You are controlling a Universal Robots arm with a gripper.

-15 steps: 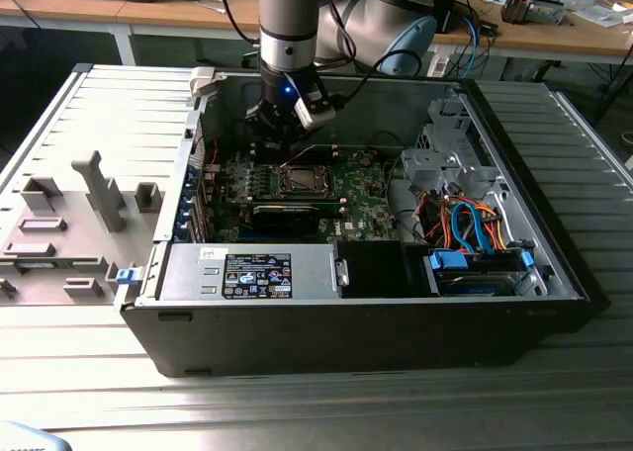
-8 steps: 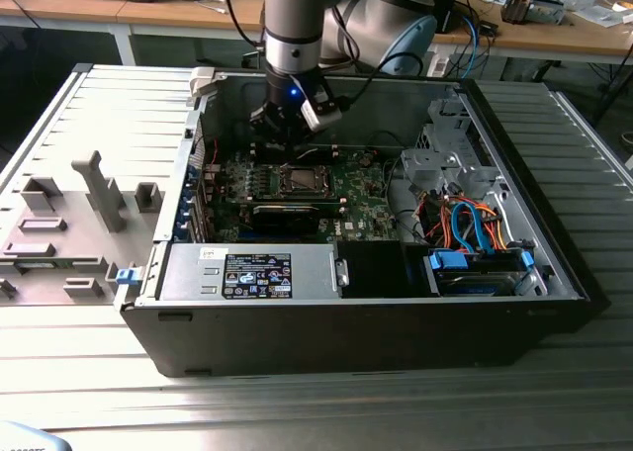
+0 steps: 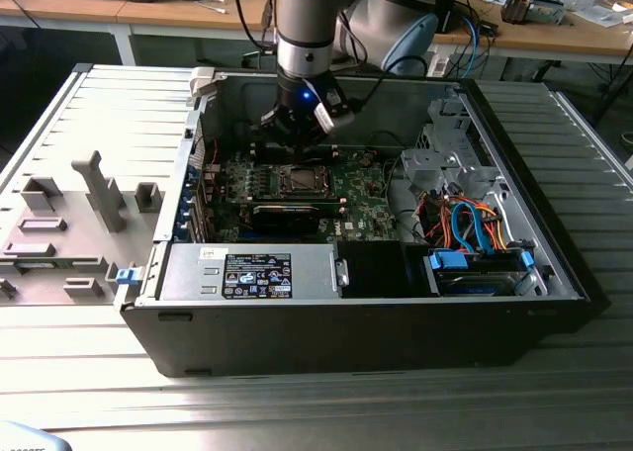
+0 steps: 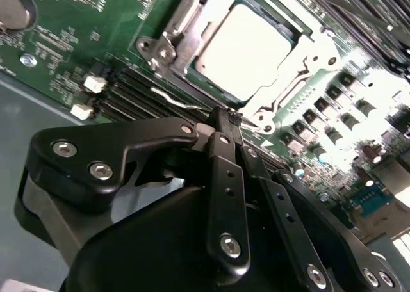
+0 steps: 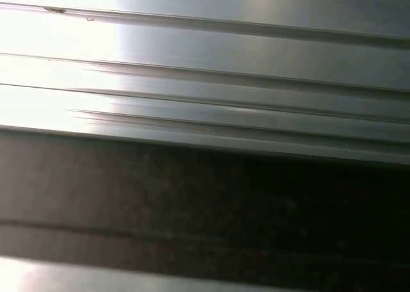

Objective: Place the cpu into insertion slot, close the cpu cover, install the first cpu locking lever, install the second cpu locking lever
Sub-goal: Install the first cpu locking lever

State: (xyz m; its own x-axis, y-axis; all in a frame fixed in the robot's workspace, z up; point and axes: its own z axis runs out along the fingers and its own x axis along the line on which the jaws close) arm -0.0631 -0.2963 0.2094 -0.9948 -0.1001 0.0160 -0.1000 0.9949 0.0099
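In the exterior view an open computer case (image 3: pixel 396 303) lies on a ribbed metal table (image 3: pixel 326 402), with the green motherboard (image 3: pixel 366 209) flat on its floor. The arm reaches down into the case from above, and the gripper (image 3: pixel 297 135) hangs just beyond the insertion slot (image 3: pixel 300 181) on the motherboard, close over the board. The slot shows as a small dark square with a silvery rim. A long black expansion card (image 3: pixel 287 214) lies just on the near side of the slot. On the exterior view's right of the motherboard sit orange and blue cables (image 3: pixel 470 228). A grey plate with raised holders lies on the table at the exterior view's left of the case.

In the second wrist view the gripper's (image 4: pixel 229 119) black fingers (image 4: pixel 224 177) are drawn together to a narrow tip with nothing seen between them. The tip stands right at the edge of the insertion slot (image 4: pixel 160 48), beside a thin wire lever (image 4: pixel 176 100). The cpu (image 4: pixel 246 48) lies flat in the slot, its pale metal top bright. The cpu cover (image 4: pixel 301 68) lies down around the chip, framing it.

In the first wrist view there are ribbed silvery metal strips (image 5: pixel 205 81) above a dark band (image 5: pixel 205 202)
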